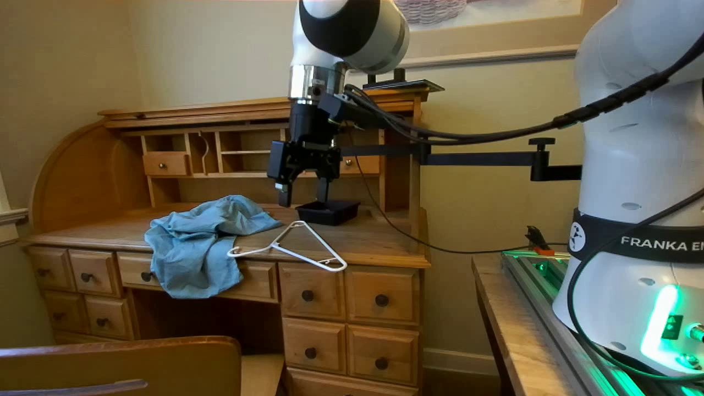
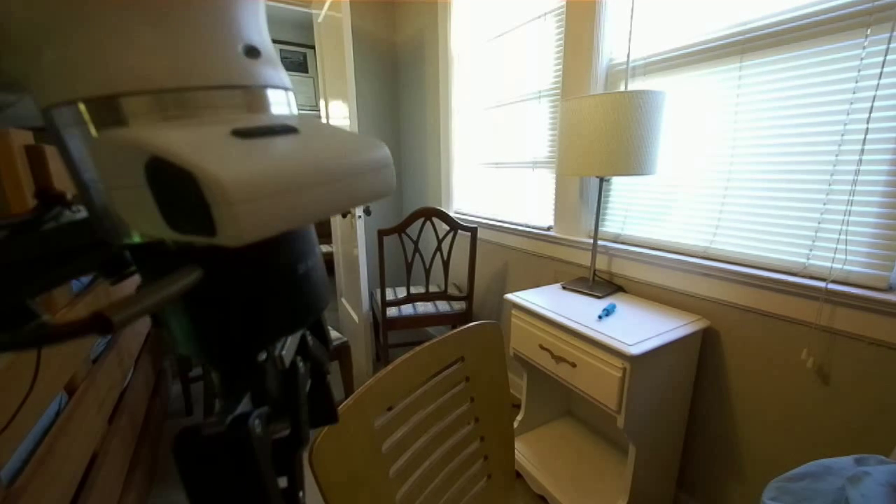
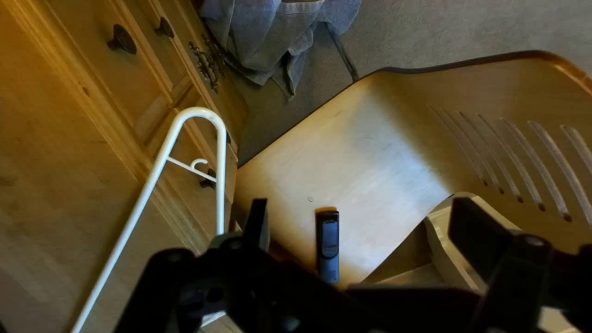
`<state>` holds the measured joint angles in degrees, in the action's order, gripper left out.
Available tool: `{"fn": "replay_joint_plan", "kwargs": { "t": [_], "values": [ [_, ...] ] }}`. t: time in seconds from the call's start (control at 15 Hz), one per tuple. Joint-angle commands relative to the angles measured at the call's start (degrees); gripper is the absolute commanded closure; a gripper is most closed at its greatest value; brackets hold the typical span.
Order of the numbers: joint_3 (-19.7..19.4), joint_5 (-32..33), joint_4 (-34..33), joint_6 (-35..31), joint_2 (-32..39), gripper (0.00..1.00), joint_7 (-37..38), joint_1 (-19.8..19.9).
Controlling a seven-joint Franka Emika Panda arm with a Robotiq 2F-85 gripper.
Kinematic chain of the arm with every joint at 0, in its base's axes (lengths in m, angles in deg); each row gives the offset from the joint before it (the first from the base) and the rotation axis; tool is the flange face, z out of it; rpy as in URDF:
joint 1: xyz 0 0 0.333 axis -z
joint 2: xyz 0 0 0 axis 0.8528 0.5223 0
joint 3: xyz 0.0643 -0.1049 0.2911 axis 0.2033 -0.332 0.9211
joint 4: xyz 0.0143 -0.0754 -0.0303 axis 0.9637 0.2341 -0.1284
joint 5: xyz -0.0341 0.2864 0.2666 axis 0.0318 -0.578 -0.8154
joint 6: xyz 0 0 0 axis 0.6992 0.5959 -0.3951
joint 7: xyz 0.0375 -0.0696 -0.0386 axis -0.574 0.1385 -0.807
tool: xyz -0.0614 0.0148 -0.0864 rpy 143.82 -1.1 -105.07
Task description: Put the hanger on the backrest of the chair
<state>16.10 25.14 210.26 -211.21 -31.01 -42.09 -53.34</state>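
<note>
The thin white hanger (image 1: 301,257) lies at the front edge of the desktop, part of it jutting out past the edge. In the wrist view the hanger (image 3: 221,199) runs left of the jaws, partly hidden behind the left finger. My gripper (image 1: 303,197) hangs pointing down, higher than the hanger, its fingers wide apart. Seen from the wrist, the gripper (image 3: 360,210) has only the chair seat and floor-level things far below between its fingers. The brown backrest of the chair (image 1: 121,363) stands in front of the desk; its slotted backrest (image 2: 483,350) rises bare, with nothing hung on it.
Crumpled blue cloth (image 1: 203,242) drapes over the desk edge beside the hanger. Behind sits a black tray (image 1: 328,213). A dark handheld device (image 3: 328,249) rests on the chair seat (image 3: 360,152). A white nightstand (image 2: 602,329) stands beyond the chair.
</note>
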Motion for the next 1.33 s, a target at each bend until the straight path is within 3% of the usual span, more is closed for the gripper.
{"fn": "replay_joint_plan", "kwargs": {
  "t": [0.0, 0.2, 0.73, 1.27],
  "values": [
    [0.2, 7.7, -2.8, -1.3, 6.0, 0.00, 5.6, 2.4],
    [-1.1, 11.3, -4.5, -1.3, 9.1, 0.00, 7.9, 2.7],
    [-2.2, 8.7, -4.2, -0.8, 8.9, 0.00, 5.9, 1.6],
    [-4.8, 8.4, -9.1, -3.8, 19.1, 0.00, 4.3, 1.9]
  ]
}}
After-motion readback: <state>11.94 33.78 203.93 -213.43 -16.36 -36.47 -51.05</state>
